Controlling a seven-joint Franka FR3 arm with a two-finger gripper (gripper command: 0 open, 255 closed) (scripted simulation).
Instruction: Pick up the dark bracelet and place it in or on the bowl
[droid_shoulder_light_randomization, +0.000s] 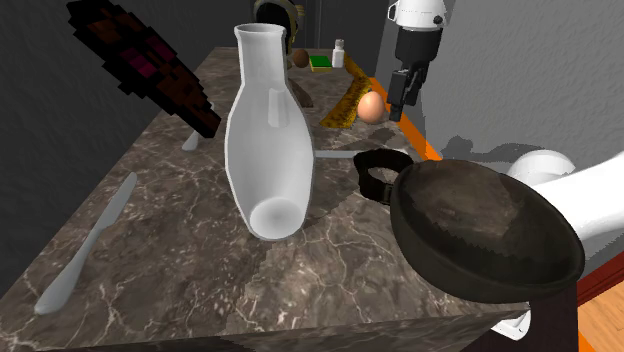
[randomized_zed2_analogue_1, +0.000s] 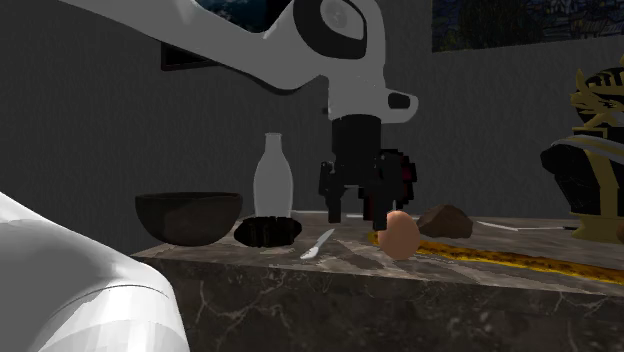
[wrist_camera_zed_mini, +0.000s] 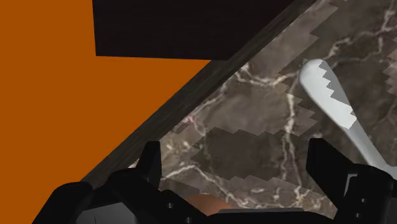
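Note:
The dark bracelet (droid_shoulder_light_randomization: 380, 172) (randomized_zed2_analogue_1: 267, 231) lies flat on the marble table, right beside the rim of the dark bowl (droid_shoulder_light_randomization: 480, 235) (randomized_zed2_analogue_1: 190, 215). My black gripper (droid_shoulder_light_randomization: 399, 98) (randomized_zed2_analogue_1: 350, 210) (wrist_camera_zed_mini: 236, 159) hangs open above the table's edge near a brown egg (droid_shoulder_light_randomization: 371, 107) (randomized_zed2_analogue_1: 399, 233), well away from the bracelet. Nothing is between the fingers (wrist_camera_zed_mini: 151, 160). Under them the wrist view has bare marble, the table edge and orange floor.
A tall white bottle (droid_shoulder_light_randomization: 268, 140) (randomized_zed2_analogue_1: 272, 178) stands mid-table. A white utensil (randomized_zed2_analogue_1: 318, 243) (wrist_camera_zed_mini: 331, 98) lies near the gripper, another (droid_shoulder_light_randomization: 85, 245) at the shoulder view's left. A yellow strip (droid_shoulder_light_randomization: 345, 105), a brown lump (randomized_zed2_analogue_1: 445, 220) and a dark red blocky object (droid_shoulder_light_randomization: 150, 65) lie around.

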